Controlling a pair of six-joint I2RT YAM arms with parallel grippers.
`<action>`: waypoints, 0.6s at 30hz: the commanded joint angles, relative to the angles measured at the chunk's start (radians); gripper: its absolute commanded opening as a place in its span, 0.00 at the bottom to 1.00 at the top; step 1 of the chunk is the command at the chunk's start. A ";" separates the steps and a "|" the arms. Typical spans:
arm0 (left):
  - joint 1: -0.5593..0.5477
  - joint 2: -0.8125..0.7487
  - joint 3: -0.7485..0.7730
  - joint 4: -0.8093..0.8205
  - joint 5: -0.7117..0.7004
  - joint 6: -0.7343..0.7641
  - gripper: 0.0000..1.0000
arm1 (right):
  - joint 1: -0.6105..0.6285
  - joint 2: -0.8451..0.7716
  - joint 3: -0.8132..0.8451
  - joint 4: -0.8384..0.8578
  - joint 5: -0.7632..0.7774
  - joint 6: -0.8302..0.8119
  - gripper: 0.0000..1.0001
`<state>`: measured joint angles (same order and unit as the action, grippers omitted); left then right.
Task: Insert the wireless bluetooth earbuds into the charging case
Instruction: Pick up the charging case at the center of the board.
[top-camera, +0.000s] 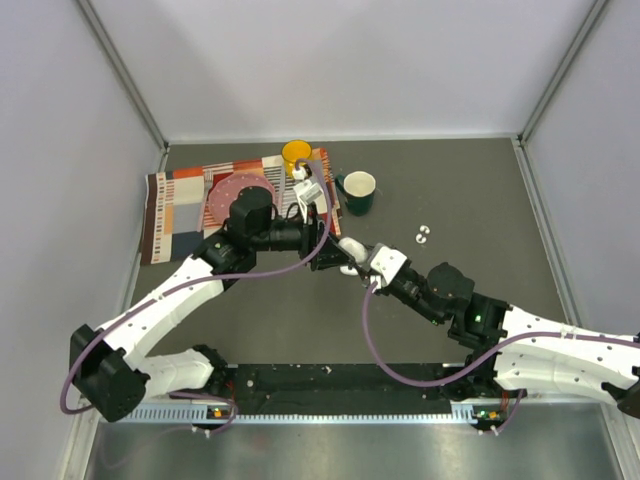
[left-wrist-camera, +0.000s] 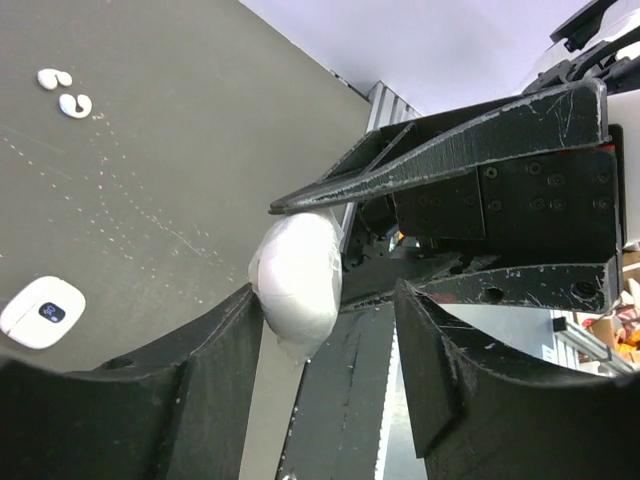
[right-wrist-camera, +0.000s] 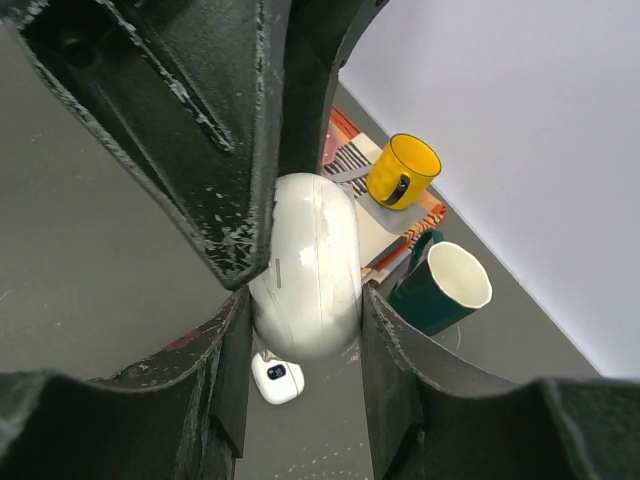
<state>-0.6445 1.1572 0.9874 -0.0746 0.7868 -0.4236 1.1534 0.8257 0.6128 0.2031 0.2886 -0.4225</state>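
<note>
My right gripper (top-camera: 358, 258) (right-wrist-camera: 303, 300) is shut on a white oval object and holds it above the dark table. My left gripper (top-camera: 328, 255) (left-wrist-camera: 330, 320) is open right at the object (left-wrist-camera: 297, 275). One of its fingers (left-wrist-camera: 220, 345) touches the object and the other stands apart. Two tiny white earbuds (top-camera: 423, 235) (left-wrist-camera: 62, 92) lie loose on the table to the right of both grippers. A small white device with a dark screen (left-wrist-camera: 42, 312) (right-wrist-camera: 277, 378) lies on the table below the held object.
A dark green mug with a white inside (top-camera: 358, 192) (right-wrist-camera: 445, 290) stands behind the grippers. A yellow mug (top-camera: 296, 155) (right-wrist-camera: 402, 170) and a pink plate (top-camera: 225, 195) sit on a patterned cloth (top-camera: 180, 205) at the back left.
</note>
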 joint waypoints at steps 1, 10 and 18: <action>-0.012 0.002 0.005 0.120 -0.023 -0.032 0.57 | -0.008 -0.008 0.001 0.067 0.015 0.014 0.00; -0.023 0.018 -0.010 0.156 -0.018 -0.052 0.34 | -0.008 -0.010 -0.004 0.073 0.021 0.022 0.00; -0.026 0.007 -0.023 0.153 -0.043 -0.023 0.00 | -0.008 -0.014 -0.002 0.099 0.056 0.056 0.14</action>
<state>-0.6533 1.1755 0.9756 0.0067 0.7368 -0.4721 1.1534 0.8246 0.6086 0.2226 0.3164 -0.4152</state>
